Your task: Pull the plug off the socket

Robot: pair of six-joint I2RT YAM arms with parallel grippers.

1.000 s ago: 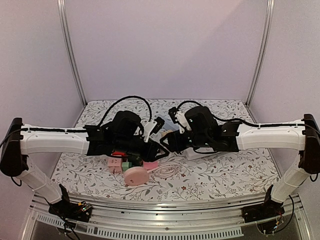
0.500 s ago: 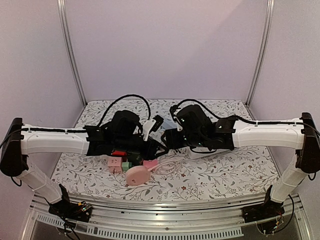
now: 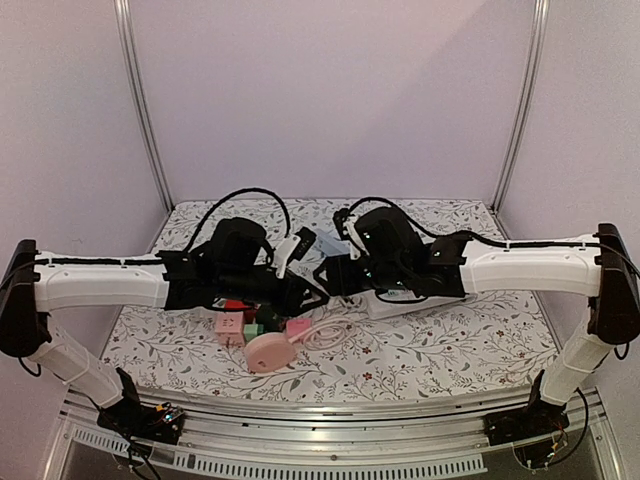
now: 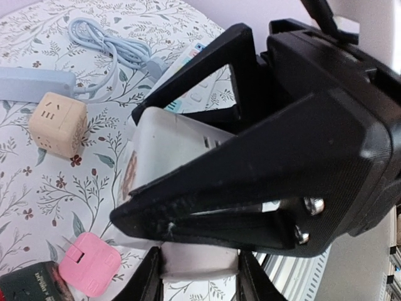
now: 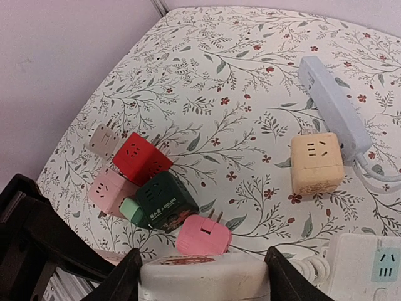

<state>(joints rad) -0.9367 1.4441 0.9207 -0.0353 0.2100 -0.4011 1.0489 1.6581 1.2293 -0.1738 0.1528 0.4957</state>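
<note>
A white socket block (image 4: 172,141) with a reddish print is held off the table between both grippers. In the right wrist view my right gripper (image 5: 203,276) is shut on the block (image 5: 203,273), one finger on each side. In the left wrist view my left gripper (image 4: 199,276) is shut on a narrower white plug end (image 4: 200,263) of the same piece. The right gripper's black fingers (image 4: 250,182) clamp the block just beyond. The seam between plug and socket is hidden. In the top view the left gripper (image 3: 300,292) and right gripper (image 3: 332,275) meet at the table's middle.
Below lie a pink plug adapter (image 5: 203,235), a dark green cube (image 5: 164,197), a red cube (image 5: 139,157), a pink cube (image 5: 109,188), a beige cube (image 5: 316,162), a light blue power strip (image 5: 332,103) and a white strip (image 5: 369,263). A pink cable reel (image 3: 268,352) lies near the front.
Both arms have shifted a little to the left and back, and the right gripper is still close against the left one. The things on the table have not moved.
</note>
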